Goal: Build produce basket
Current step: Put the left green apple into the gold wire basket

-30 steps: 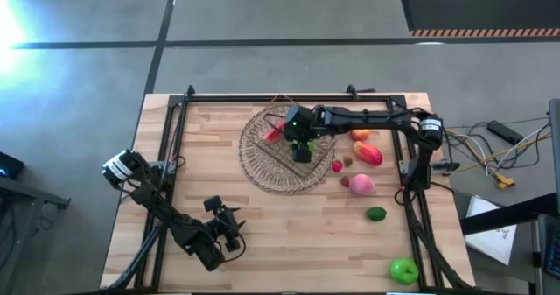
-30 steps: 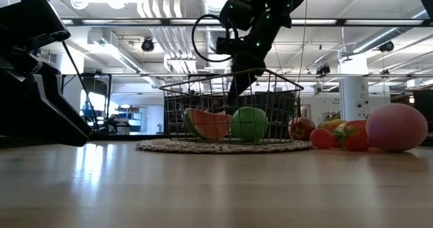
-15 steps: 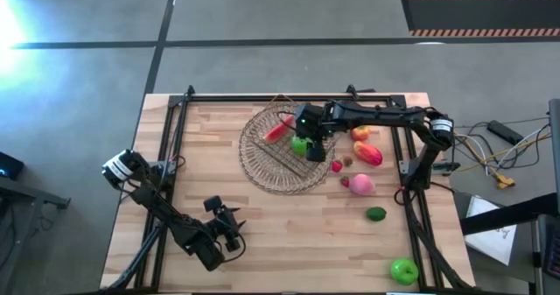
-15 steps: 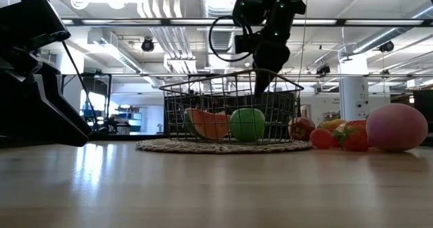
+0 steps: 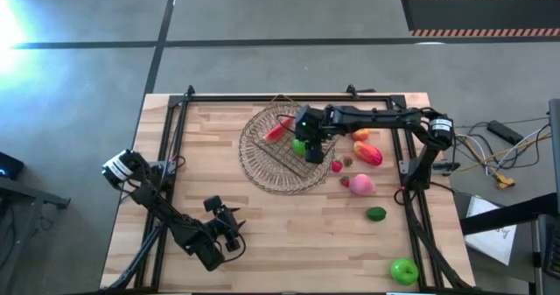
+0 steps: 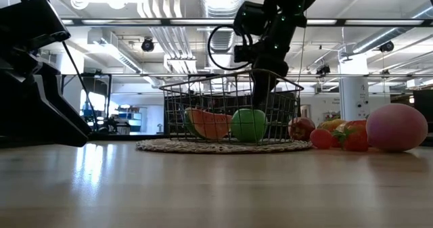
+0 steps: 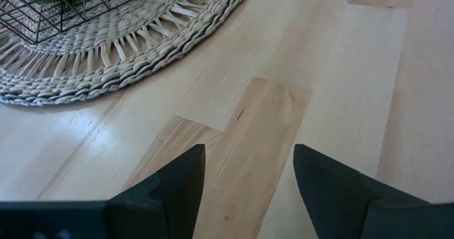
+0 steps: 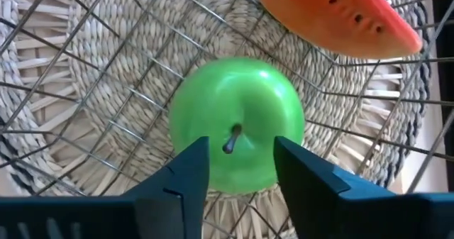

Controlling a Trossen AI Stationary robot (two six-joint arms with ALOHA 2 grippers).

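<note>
A pale wooden table carries a round flat woven mat, on which the rectangular wire-grid basket is set so that produce is gathered in one place. Inside it lie a salmon-red watermelon slice and a bright green apple. The right gripper is held above the apple, fingers apart and empty. The left gripper is parked low near the table's front, fingers spread.

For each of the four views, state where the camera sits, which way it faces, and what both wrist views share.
High view: overhead, straight down; both arms, basket.
Low view: tabletop height, level; right gripper above the green apple.
Left wrist view: past the open left gripper at bare table.
Right wrist view: down past the open right gripper into the basket, at apple and watermelon slice.
Both wrist views share the woven mat.
</note>
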